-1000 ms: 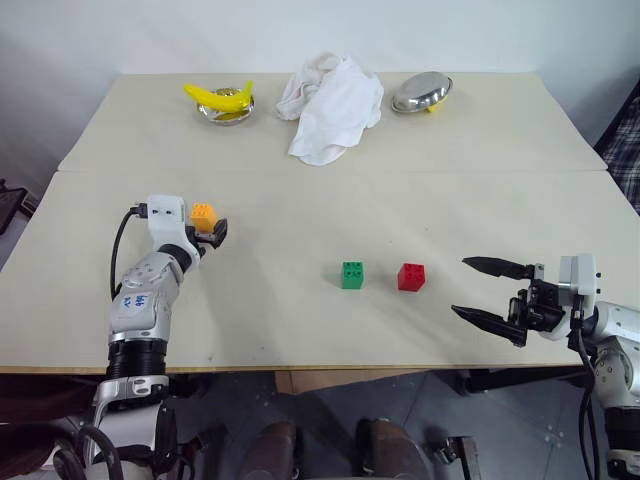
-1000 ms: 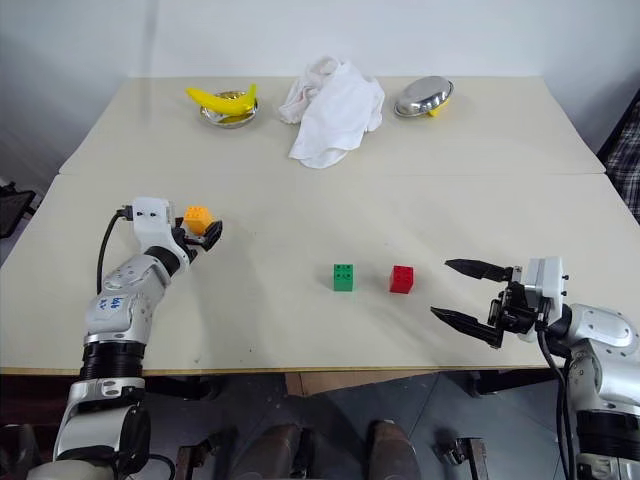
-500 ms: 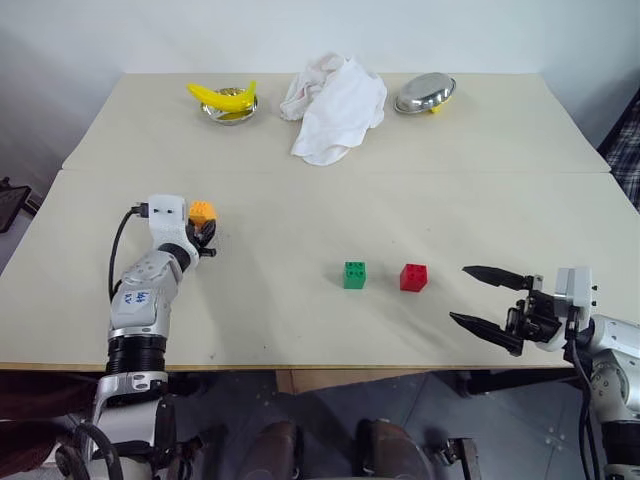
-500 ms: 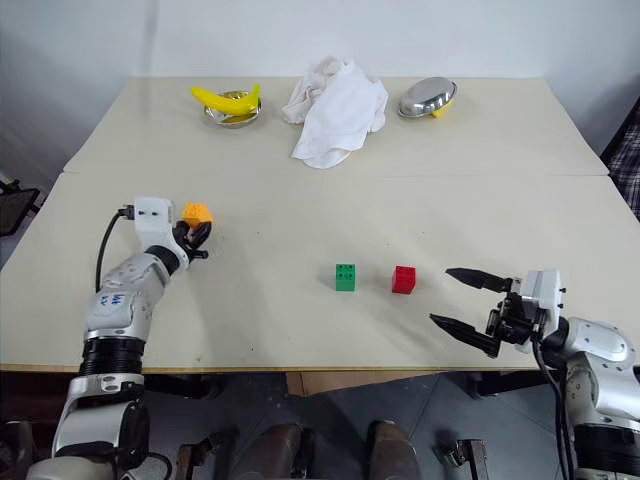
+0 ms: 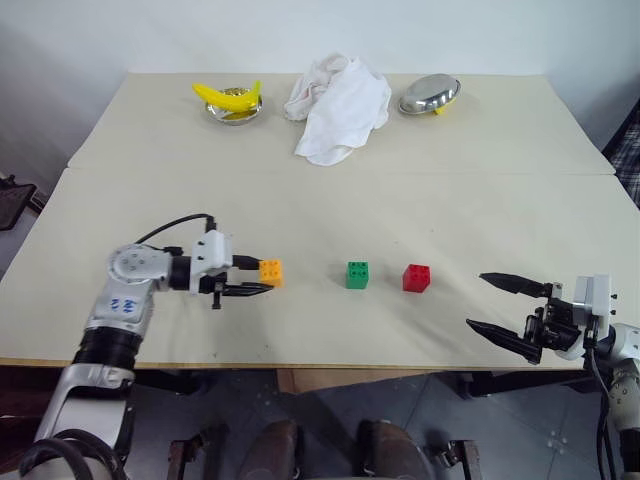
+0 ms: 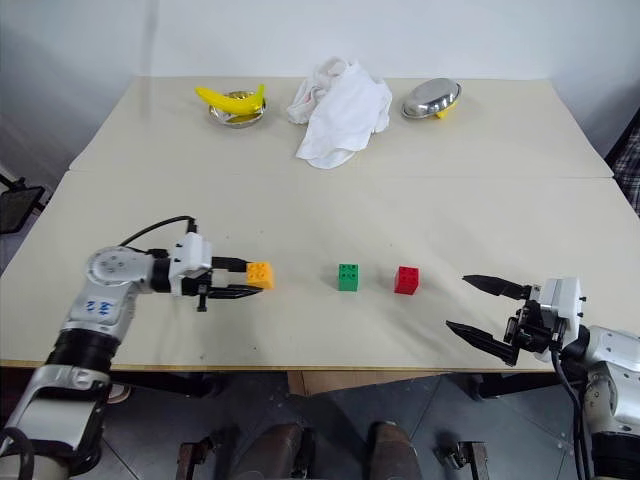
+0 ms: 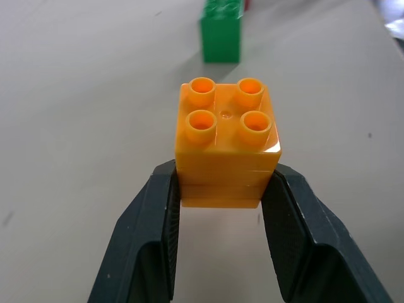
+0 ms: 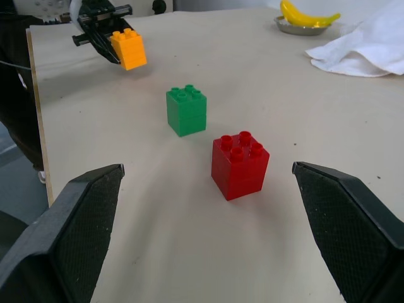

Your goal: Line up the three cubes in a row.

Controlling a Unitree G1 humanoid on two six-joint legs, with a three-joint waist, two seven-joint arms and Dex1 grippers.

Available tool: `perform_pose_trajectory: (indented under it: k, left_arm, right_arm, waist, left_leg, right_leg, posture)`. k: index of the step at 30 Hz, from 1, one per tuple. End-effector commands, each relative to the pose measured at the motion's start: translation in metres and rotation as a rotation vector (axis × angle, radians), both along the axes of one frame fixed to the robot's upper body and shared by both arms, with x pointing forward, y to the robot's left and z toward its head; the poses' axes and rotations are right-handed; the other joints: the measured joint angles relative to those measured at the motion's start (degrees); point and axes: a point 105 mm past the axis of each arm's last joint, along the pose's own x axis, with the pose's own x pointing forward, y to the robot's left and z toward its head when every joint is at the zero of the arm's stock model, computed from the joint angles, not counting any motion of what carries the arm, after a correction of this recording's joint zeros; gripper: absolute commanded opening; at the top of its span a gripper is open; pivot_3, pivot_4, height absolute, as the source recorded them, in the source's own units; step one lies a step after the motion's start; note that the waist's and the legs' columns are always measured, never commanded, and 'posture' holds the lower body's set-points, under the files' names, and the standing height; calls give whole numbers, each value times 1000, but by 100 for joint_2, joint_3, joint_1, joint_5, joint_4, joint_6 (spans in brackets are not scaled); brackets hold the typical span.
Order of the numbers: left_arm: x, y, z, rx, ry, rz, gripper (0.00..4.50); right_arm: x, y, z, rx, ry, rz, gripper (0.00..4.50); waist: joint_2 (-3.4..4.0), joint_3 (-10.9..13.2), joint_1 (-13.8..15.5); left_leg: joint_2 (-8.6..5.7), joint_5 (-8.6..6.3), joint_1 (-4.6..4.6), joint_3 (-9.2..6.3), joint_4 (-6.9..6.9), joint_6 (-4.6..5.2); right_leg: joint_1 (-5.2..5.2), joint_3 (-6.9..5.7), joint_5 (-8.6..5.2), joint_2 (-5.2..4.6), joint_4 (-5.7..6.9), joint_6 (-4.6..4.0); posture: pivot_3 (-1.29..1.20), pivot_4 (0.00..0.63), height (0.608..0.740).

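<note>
Left wrist view: orange cube [image 7: 227,142] studs up, claw-gripped

The green cube [image 7: 221,31] is cut off by the frame's edge.

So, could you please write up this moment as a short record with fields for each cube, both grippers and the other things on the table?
orange cube: clamped in left gripper, studs up, to the robot's left of the green cube
green cube: on table, middle
red cube: on table, close beside green
left gripper: shut on orange cube
right gripper: open, holding nothing
far edge: banana, white cloth, metal bowl
</note>
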Motion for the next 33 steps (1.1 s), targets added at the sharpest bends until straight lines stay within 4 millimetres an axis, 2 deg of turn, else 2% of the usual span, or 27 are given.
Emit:
perform_pose_trajectory:
  k: [1, 6, 11, 20, 28, 30, 33]
  left_arm:
    - [4, -19, -7, 46, -6, -74, 1485]
    - [12, -28, -21, 105, 30, -79, 1485]
    - [18, -30, -23, 114, 37, -50, 1485]
    - [30, -16, -17, 99, 55, 34, 1485]
    - [25, -14, -26, 120, 131, 18, 1485]
    - [29, -12, -24, 111, 114, 43, 2248]
    - [33, -10, -15, 73, 66, 75, 3092]
  right_arm:
    - [-7, -5, 10, -15, -28, -2, 4500]
    - [-9, -6, 11, -20, -26, -8, 4500]
    - [-11, -5, 11, -19, -29, -14, 4500]
    - [-11, -2, 7, -15, -25, -11, 4500]
    - [-10, 0, 7, -18, -24, -2, 4500]
    - [-9, 0, 7, -18, -24, -1, 4500]
    - [-9, 0, 7, -18, -23, 0, 4500]
  waist:
    - [0, 0, -24]
    - [-3, 2, -71]
    - [-3, 2, -42]
    - [-3, 2, -34]
    - [-3, 2, -40]
    - [-3, 2, -45]
    - [-4, 2, -42]
  left_leg:
    - [-1, -1, 0, 2, 0, 2]
    - [7, -2, 2, 23, -4, 5]
    - [9, -1, 5, 24, 2, 6]
    - [8, 4, 6, 19, 9, 4]
    - [10, 4, 7, 19, 9, 3]
    - [10, 4, 7, 19, 9, 3]
    - [11, 4, 5, 19, 8, 3]
  right_leg:
    - [-2, -4, 0, 0, 2, 0]
    - [-6, -39, 0, 7, 3, 1]
    - [-4, -38, 0, 4, 6, 1]
    - [-1, -38, 0, 0, 13, 1]
    - [-2, -38, 0, 0, 14, 1]
    - [-2, -37, 0, 1, 14, 1]
    - [-4, -38, 0, 1, 13, 1]
  posture:
    - [0, 150, 740]
    - [0, 150, 740]
    - [0, 150, 740]
    - [0, 150, 740]
    - [0, 150, 740]
    - [0, 150, 740]
    - [0, 150, 740]
